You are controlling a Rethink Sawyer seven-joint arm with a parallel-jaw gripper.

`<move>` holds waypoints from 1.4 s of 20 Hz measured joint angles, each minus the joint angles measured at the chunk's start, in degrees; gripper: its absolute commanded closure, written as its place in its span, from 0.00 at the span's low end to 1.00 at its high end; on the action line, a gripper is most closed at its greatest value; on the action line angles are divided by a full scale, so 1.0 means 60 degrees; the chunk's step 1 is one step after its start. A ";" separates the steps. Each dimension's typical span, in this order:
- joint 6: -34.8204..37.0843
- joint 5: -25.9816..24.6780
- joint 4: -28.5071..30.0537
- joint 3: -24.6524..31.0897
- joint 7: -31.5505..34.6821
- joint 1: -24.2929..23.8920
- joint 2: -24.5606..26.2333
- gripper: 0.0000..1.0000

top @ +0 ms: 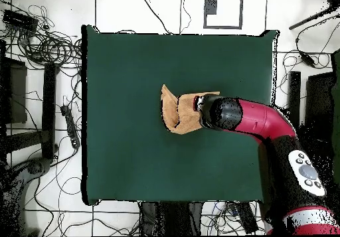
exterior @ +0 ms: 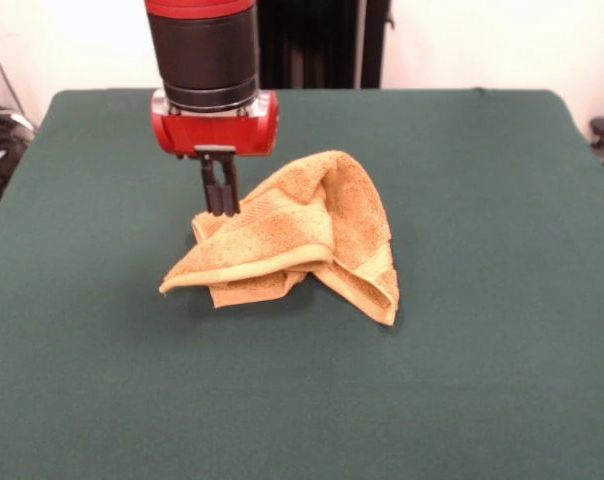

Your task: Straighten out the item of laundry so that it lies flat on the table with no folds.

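The mustard-yellow towel (exterior: 302,235) lies crumpled and folded over itself near the middle of the dark green table (exterior: 462,380). Its border band curls along the front fold. My gripper (exterior: 221,208) hangs straight down at the towel's far left corner. Its two black fingers are pressed close together with the tips above the cloth there. In the overhead view the towel (top: 177,108) sticks out from under the arm's wrist (top: 222,113), which hides the gripper. The white tag does not show.
The table's green cloth (top: 133,148) spreads wide on every side of the towel. Cables and stands (top: 46,81) lie on the floor beyond the table's edges.
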 measured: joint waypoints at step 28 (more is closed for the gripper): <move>0.0149 0.0004 -0.0191 -0.0018 0.0000 0.0242 -0.0005 1.00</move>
